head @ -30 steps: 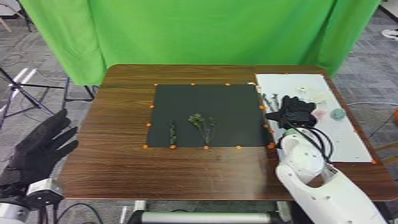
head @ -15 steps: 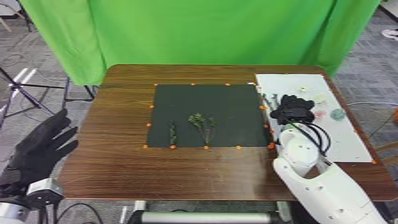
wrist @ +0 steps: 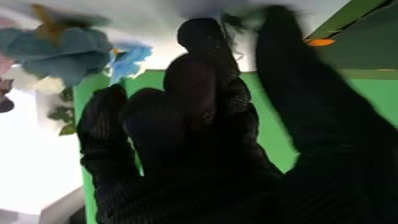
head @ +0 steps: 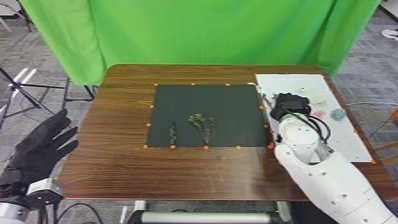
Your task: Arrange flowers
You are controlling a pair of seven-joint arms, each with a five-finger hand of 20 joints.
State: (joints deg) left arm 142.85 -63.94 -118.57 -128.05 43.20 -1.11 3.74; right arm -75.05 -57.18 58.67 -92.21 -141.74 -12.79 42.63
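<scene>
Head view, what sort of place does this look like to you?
Probably a robotics lab or test room. A green curtain hangs behind the wooden table, a black-gloved robot hand is over the table's right side, and grey carpet tiles cover the floor.

Right hand [head: 291, 103] moved slightly forward over white board [head: 348, 145].
</scene>
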